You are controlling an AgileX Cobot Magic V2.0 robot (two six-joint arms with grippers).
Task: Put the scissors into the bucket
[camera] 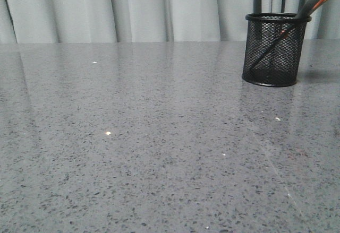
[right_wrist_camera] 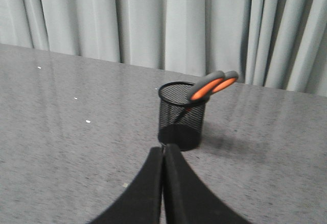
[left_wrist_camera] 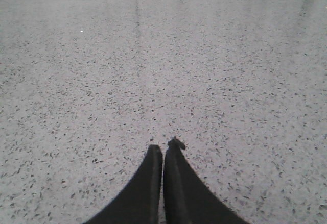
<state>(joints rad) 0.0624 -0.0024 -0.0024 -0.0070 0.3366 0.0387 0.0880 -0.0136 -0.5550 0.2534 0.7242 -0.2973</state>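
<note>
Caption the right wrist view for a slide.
Scissors stand blades-down in the mesh bucket, handles leaning over its rim; right gripper shut, empty.

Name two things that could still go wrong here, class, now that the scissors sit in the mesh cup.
1. The scissors lean on the rim with their handles well outside the bucket; a nudge might tip it.
2. The right gripper, fingers together, points at the bucket; moving forward could knock it.
</note>
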